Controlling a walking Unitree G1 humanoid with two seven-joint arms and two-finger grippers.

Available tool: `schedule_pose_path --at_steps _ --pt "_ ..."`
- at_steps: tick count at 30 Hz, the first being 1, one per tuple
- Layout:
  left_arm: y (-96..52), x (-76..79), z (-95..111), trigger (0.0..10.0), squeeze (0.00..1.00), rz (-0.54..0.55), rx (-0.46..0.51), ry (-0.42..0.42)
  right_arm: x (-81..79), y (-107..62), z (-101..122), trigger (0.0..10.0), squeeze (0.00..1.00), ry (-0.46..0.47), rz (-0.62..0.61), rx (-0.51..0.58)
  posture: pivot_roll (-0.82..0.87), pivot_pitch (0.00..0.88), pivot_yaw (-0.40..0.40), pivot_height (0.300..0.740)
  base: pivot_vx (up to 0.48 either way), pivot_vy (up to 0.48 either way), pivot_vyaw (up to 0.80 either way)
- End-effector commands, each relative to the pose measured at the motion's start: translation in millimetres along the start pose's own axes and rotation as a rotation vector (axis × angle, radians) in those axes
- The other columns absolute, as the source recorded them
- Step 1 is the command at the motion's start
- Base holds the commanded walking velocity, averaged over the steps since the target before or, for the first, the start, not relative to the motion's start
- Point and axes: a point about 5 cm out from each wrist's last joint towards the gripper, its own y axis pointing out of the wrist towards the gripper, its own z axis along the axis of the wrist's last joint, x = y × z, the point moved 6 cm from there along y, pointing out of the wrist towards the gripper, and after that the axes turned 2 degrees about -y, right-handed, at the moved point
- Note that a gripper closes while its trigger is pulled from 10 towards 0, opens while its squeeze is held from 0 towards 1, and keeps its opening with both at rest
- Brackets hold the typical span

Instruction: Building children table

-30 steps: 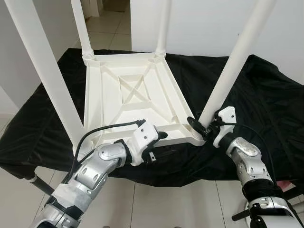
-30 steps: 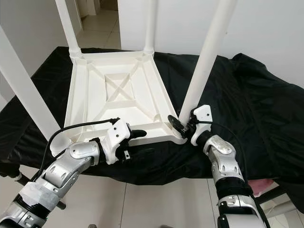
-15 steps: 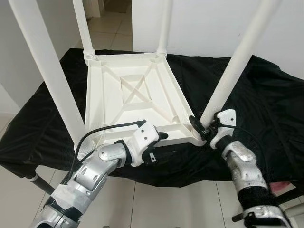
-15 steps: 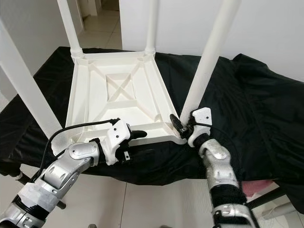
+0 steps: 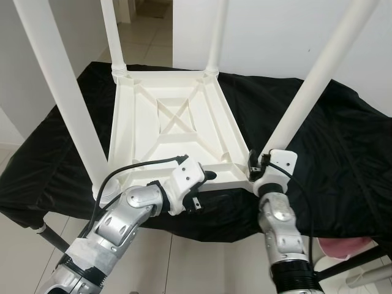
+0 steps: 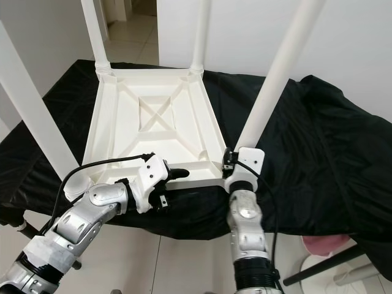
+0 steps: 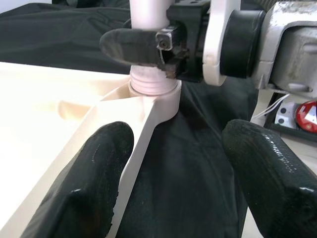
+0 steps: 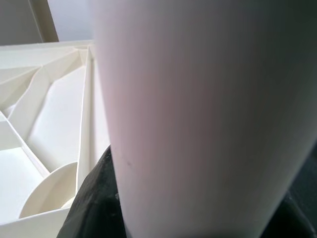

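A white plastic children's table (image 5: 177, 131) lies upside down on a black cloth, with its legs pointing up. My right gripper (image 5: 256, 166) is shut on the near right leg (image 5: 312, 79) just above its threaded socket (image 7: 151, 84). The leg (image 8: 198, 114) stands close between the black fingers (image 8: 94, 198) in the right wrist view. My left gripper (image 5: 202, 188) is open at the table's near rim, left of that corner. One finger (image 7: 94, 183) is over the inside of the rim and the other (image 7: 267, 178) is outside above the cloth.
The black cloth (image 5: 343, 153) covers a low work surface whose front edge runs just below my grippers. The other legs (image 5: 55, 86) rise at the left and the back. A white wall stands behind, tiled floor below, and a pink object (image 5: 334, 248) lies at the lower right.
My right forearm has swung from the right to directly in front of the near right leg, and the wrist has turned around the leg. The left gripper has stayed put.
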Motion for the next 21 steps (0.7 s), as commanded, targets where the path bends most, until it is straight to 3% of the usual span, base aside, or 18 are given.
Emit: schedule_pose_path --at_steps 1,6,7,10,18,19,21 --pt "0.1 1.9 -1 10.0 0.0 -0.04 -0.014 0.002 0.6 -5.8 -21 10.0 0.0 -0.005 -0.021 -0.084 -0.02 0.0 -0.067 0.74 0.0 0.0 0.0" --pt "0.6 0.8 0 10.0 0.0 -0.037 -0.012 0.006 3.5 -5.0 -13 10.0 0.0 0.01 -0.012 -0.056 -0.02 0.0 -0.069 0.74 0.0 0.0 0.0" --pt "0.1 0.3 0 10.0 0.0 -0.035 -0.011 0.006 1.4 -5.4 -9 10.0 1.0 0.033 0.036 -0.035 -0.01 0.0 -0.071 0.74 0.0 0.0 0.0" --pt "-0.9 0.5 1 10.0 0.0 -0.033 -0.011 0.006 -1.4 -8.1 -2 10.0 1.0 0.044 0.142 0.008 -0.02 0.0 -0.07 0.74 0.0 0.0 0.0" --pt "-2.2 1.0 1 10.0 0.0 -0.032 -0.011 0.004 5.7 -9.1 3 10.0 1.0 0.033 0.237 0.024 -0.02 0.0 -0.066 0.74 0.0 0.0 0.0" --pt "-2.1 1.0 1 10.0 0.0 -0.032 -0.009 0.003 7.8 -9.5 6 10.0 0.0 0.031 0.295 0.035 -0.02 0.0 -0.066 0.74 0.0 0.0 0.0" --pt "-2.2 0.5 2 10.0 0.0 -0.031 -0.007 0.003 9.6 -9.8 10 10.0 0.0 0.03 0.352 0.047 -0.03 0.0 -0.063 0.74 0.0 0.0 0.0"
